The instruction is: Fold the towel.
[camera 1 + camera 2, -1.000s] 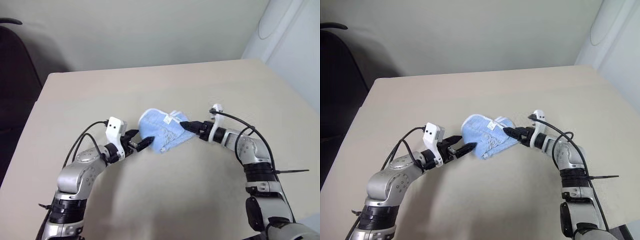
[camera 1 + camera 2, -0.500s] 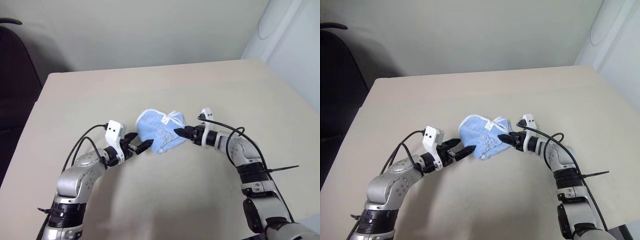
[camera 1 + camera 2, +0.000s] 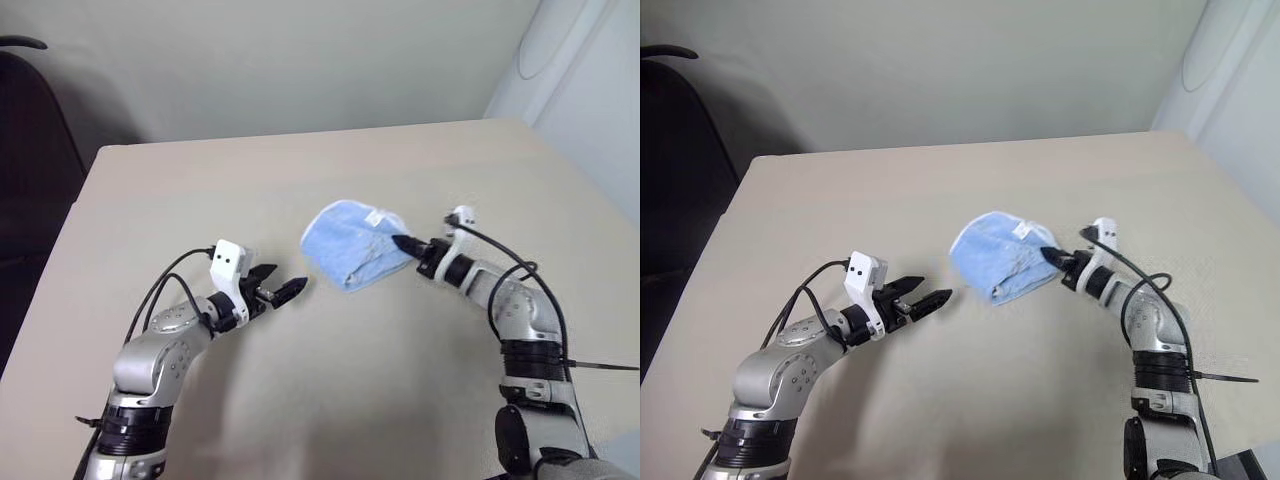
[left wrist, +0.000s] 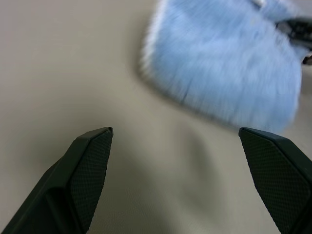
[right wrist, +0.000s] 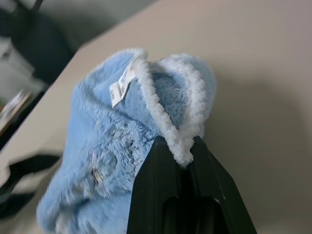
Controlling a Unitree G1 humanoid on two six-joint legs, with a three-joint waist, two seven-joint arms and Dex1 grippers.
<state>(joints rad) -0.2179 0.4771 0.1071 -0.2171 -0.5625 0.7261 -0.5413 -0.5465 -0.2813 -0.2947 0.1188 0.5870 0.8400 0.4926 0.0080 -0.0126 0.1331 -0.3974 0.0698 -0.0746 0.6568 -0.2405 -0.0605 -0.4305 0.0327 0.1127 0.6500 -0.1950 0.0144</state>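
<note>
Since a second ago, your right end effector point(image 5: 181, 157) has clenched the towel point(image 3: 352, 243) edging and dragged it toward the bench's right edge; your released left end effector point(image 3: 283, 287) sits farther away.

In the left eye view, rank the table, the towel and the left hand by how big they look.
1. The table, by far the largest.
2. The towel, a bunched blue bundle pinched at its edge by the shut right hand.
3. The left hand, open, smallest; it sits nearer the camera, so its real size against the towel is unsure.
</note>
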